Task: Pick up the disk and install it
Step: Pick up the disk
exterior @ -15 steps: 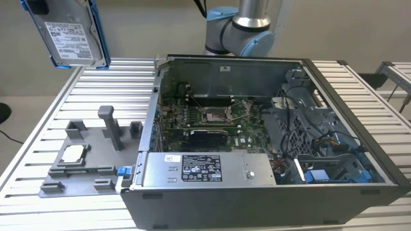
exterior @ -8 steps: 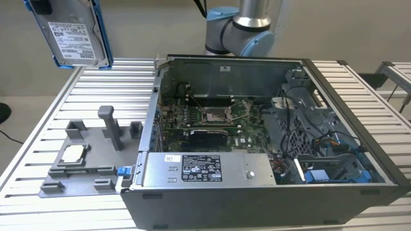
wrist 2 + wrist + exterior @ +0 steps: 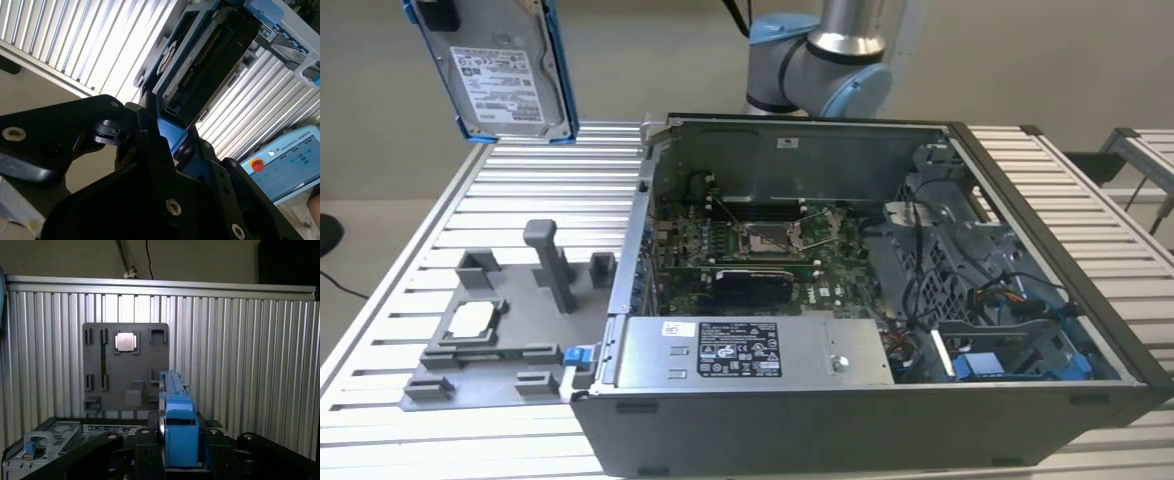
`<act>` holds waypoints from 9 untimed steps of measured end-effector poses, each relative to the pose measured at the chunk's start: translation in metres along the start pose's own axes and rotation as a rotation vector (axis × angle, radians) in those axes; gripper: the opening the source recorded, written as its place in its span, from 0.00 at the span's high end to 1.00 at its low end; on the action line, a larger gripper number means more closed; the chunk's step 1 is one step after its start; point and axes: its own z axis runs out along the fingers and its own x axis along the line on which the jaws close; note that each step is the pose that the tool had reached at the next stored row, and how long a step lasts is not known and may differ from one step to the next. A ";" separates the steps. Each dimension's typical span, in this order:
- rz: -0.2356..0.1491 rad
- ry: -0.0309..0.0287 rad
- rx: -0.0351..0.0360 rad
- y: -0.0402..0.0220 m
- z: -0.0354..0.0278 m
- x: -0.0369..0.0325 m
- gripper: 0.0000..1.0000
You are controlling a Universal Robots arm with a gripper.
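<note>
The disk [image 3: 507, 70], a silver-grey drive with a white label in a blue carrier, hangs upright high above the table's far corner at the exterior view's left. My gripper [image 3: 438, 12] grips it from above. In the first wrist view the disk [image 3: 177, 430] shows edge-on, and my gripper [image 3: 178, 445] is shut on it, with a black finger [image 3: 144, 450] pressed to each side. In the second wrist view the disk's dark underside [image 3: 210, 60] sticks out past the black fingers [image 3: 150, 135].
An open computer case [image 3: 1121, 340] lies on the slatted metal table [image 3: 534, 190], with a grey power-supply box [image 3: 747, 350] at its near edge. A grey fixture plate [image 3: 520, 335] beside the case holds a small silver chip [image 3: 471, 320]. The arm's base [image 3: 827, 60] stands behind the case.
</note>
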 end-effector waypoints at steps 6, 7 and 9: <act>0.000 0.0000 0.0000 -0.0257 -0.0003 0.0000 1.00; 0.000 0.0000 0.0000 -0.0302 -0.0004 0.0001 1.00; 0.000 0.0000 0.0001 -0.0386 -0.0005 0.0001 1.00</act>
